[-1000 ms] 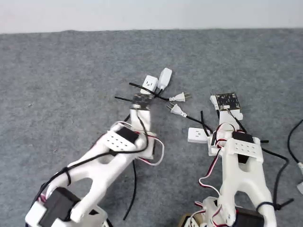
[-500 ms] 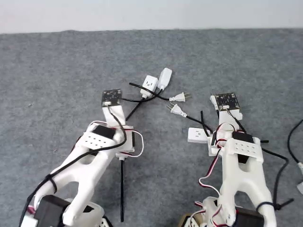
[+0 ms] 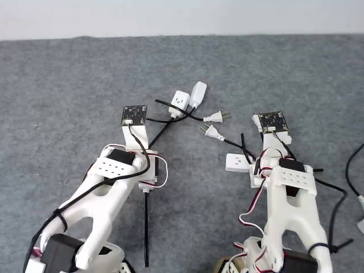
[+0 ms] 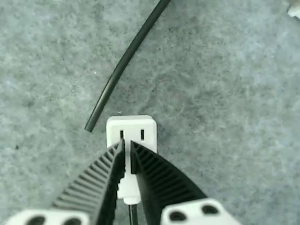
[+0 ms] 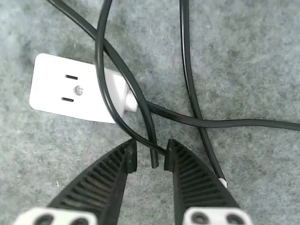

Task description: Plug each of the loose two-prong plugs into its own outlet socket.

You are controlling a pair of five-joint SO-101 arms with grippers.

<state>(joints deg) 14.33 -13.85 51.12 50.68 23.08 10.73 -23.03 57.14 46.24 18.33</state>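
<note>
My left gripper (image 4: 126, 147) is shut just over a white outlet socket (image 4: 131, 131), whose two slots face away from me on the grey mat. In the high view my left arm (image 3: 122, 170) covers that socket. Two loose two-prong plugs (image 3: 215, 117) (image 3: 211, 132) lie mid-table, with a pair of white sockets (image 3: 181, 101) (image 3: 198, 92) just beyond them. My right gripper (image 5: 150, 150) is nearly shut, low over crossing black cords (image 5: 140, 112), with one cord end between its fingers. Another white socket (image 5: 75, 91) (image 3: 236, 162) lies just ahead of it, also seen beside my right arm.
A loose black cord (image 4: 126, 61) ends beside the socket under my left gripper. That socket's cord (image 3: 146, 227) trails toward the table's front. More black cable (image 3: 352, 165) curls at the right edge. The grey mat (image 3: 68, 85) is bare at the left and back.
My left arm has swung left and drawn back from the pair of sockets, mostly in the first half second. The right arm, plugs and other sockets have not moved.
</note>
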